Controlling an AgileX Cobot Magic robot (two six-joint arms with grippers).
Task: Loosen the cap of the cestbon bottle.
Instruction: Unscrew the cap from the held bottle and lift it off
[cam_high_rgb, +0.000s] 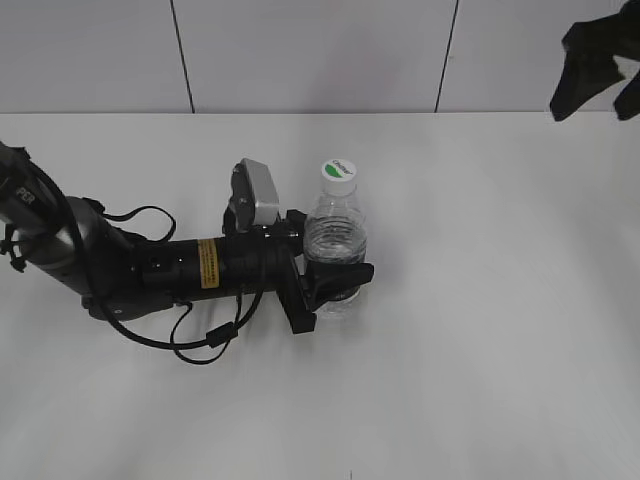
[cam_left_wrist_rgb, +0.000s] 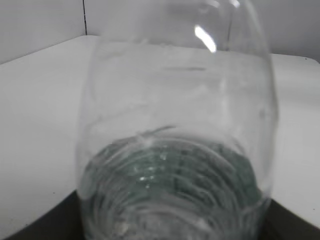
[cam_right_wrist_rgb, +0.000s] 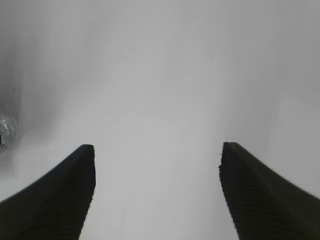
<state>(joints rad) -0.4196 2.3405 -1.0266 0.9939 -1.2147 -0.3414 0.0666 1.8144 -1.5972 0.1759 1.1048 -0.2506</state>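
Near the table (cam_high_rgb: 500, 330) middle, slightly left: cestbon bottle (cam_high_rgb: 335, 240) upright, white cap (cam_high_rgb: 338, 176) on top. Left gripper (cam_high_rgb: 335, 282) reaches in from the left edge, fingers clamped around the bottle's lower body. Right gripper (cam_right_wrist_rgb: 157, 172) up by the far right corner, fingers spread wide, holding nothing, well apart from bottle.
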